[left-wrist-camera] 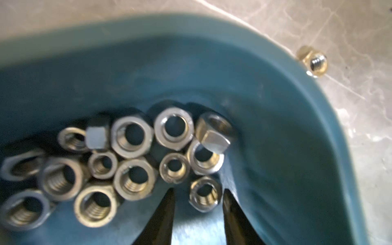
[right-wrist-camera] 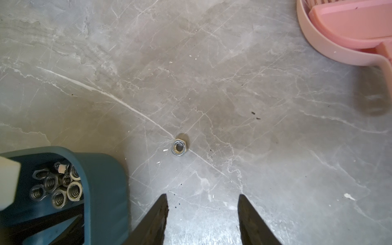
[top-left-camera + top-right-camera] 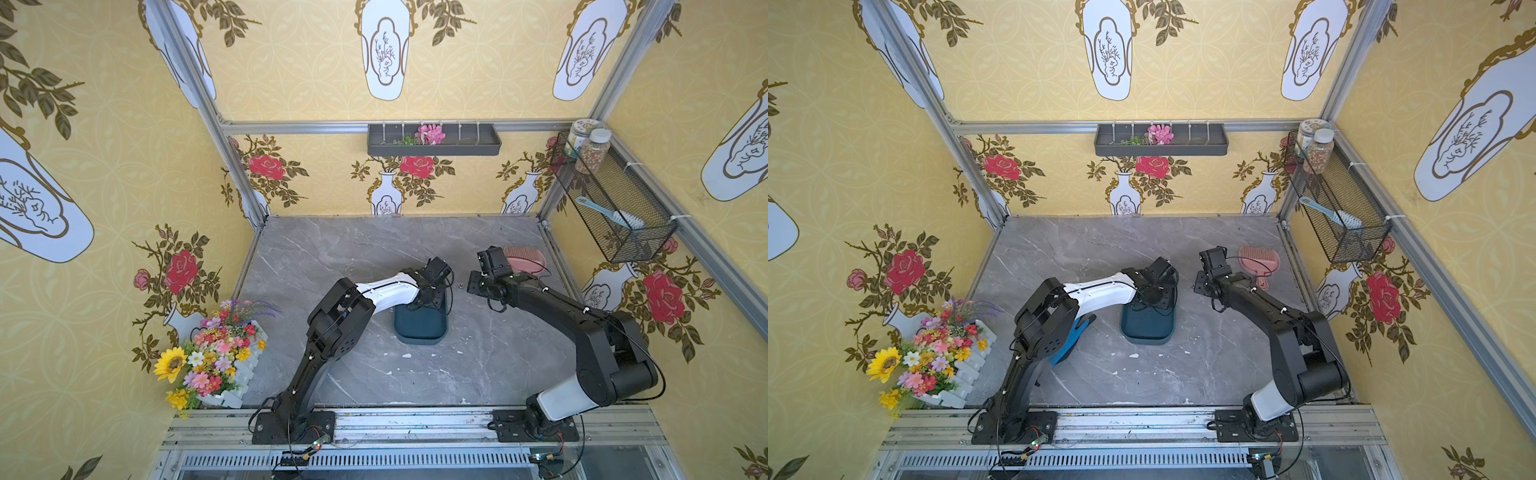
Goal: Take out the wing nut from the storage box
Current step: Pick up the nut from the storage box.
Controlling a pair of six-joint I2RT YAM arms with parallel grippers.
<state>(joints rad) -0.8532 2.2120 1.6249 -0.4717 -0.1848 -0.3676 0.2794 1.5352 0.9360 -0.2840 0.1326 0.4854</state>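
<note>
Storage box (image 3: 420, 328), dark teal with rounded corners and a low rim, sits mid-counter (image 3: 374, 257) holding heaped silvery hex nuts (image 1: 131, 135). Inside it the left hand (image 1: 198, 192) straddles a small nut (image 1: 204, 195), part-open and not yet gripping. Beside the box the right hand (image 2: 202, 197) gapes empty.

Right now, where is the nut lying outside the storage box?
The nut lies alone on the marble table, just right of the far corner of the storage box, ahead of the open right hand in the right wrist view.
</note>
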